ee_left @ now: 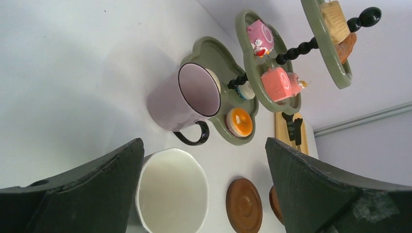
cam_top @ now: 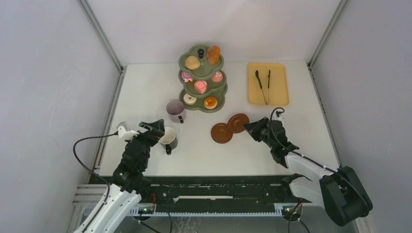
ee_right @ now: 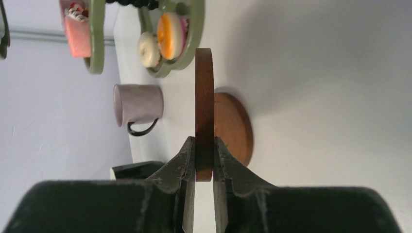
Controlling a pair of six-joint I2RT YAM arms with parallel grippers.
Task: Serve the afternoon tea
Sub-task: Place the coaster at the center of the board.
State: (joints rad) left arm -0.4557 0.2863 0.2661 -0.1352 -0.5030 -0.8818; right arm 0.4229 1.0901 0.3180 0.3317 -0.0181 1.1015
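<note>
The olive-green three-tier stand (cam_top: 222, 93) stands at the back centre with buns on top, pink swirl cakes in the middle and donuts (cam_top: 210, 102) on the bottom tier. A mauve cup (cam_top: 175, 110) stands left of it. A dark cup with a white inside (cam_top: 168, 138) stands nearer. My left gripper (cam_top: 158, 129) is open and empty, and the cup's rim (ee_left: 170, 196) lies against its left finger. My right gripper (cam_top: 249, 127) is shut on the rim of a brown saucer (cam_top: 238, 122), seen edge-on in the right wrist view (ee_right: 204, 97). A second saucer (cam_top: 221, 133) lies flat beside it.
A flat orange-yellow tray (cam_top: 279, 83) with black tongs (cam_top: 262, 85) lies at the back right. Metal frame posts and grey walls close in both sides. The arm bases and a black rail run along the near edge.
</note>
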